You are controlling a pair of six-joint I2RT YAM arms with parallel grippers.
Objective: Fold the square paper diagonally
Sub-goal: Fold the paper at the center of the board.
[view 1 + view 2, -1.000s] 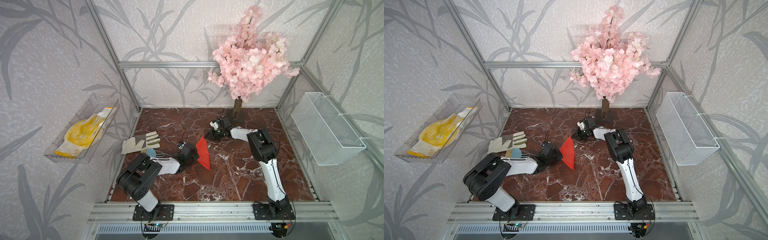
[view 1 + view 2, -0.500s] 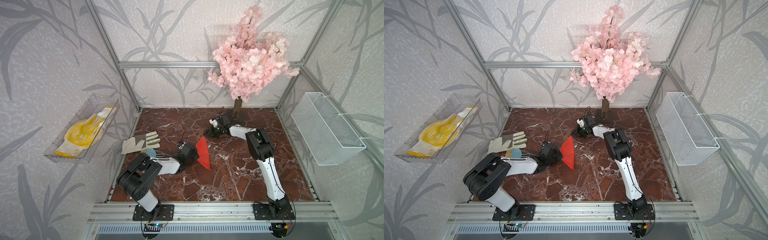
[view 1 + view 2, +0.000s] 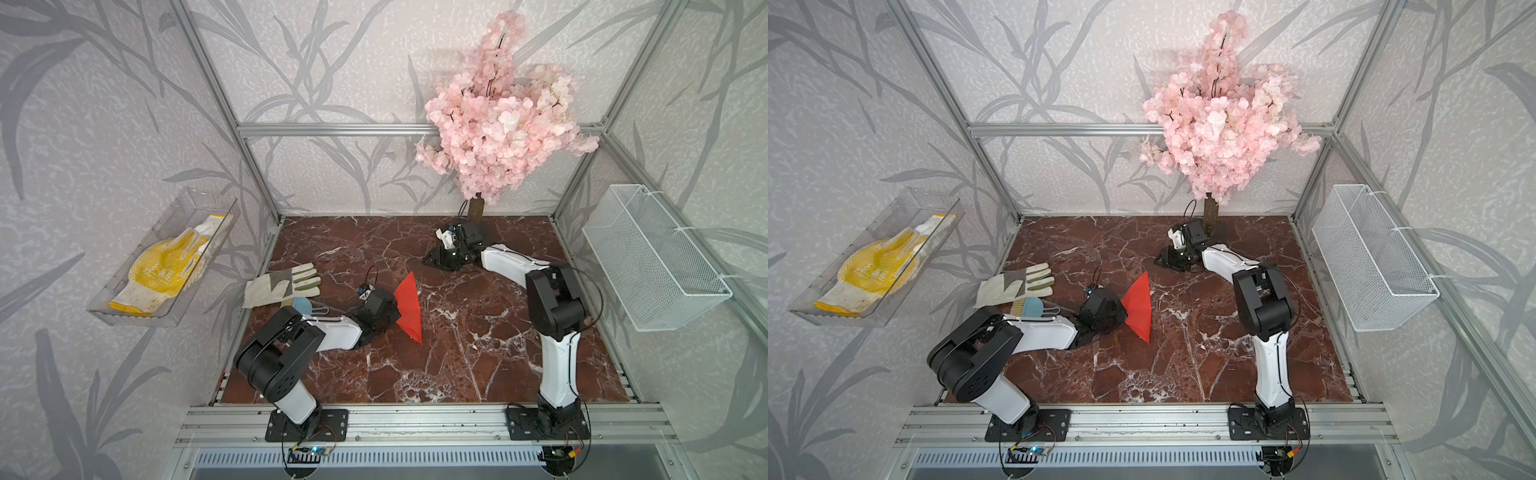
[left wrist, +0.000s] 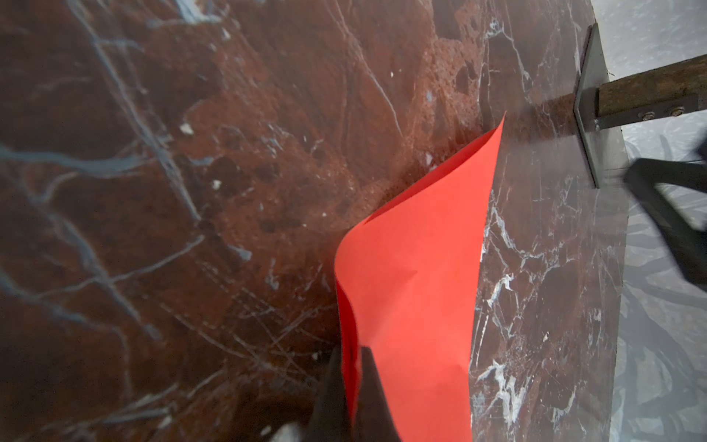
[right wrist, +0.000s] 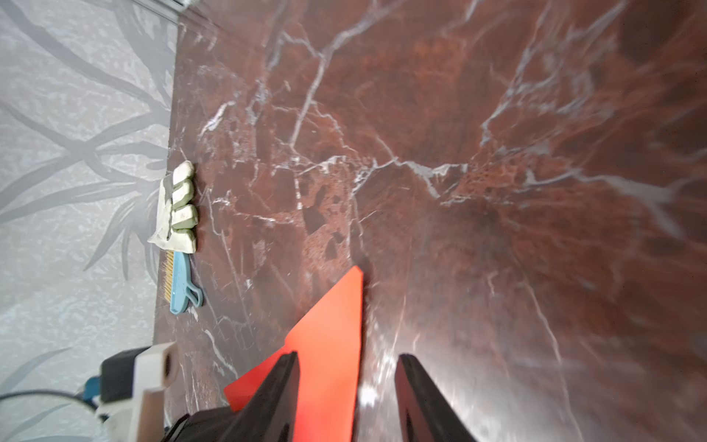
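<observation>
Since a second ago the right gripper (image 5: 346, 358) is opened, empty | left gripper (image 4: 350, 350) is clenched on the square paper (image 3: 408, 305), propped on the table (image 3: 478, 332) | long edge is pointed toward the right jaws, apart.

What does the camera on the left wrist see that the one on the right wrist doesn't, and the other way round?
Only the left wrist camera shows the left hand shut on the red paper, which bows up from the pinch. It also shows the tree trunk on its metal base. Only the right wrist camera shows the pale glove and the blue brush beside it. There the right hand stands open with nothing in it. Both show the red paper and the brown marble table.
</observation>
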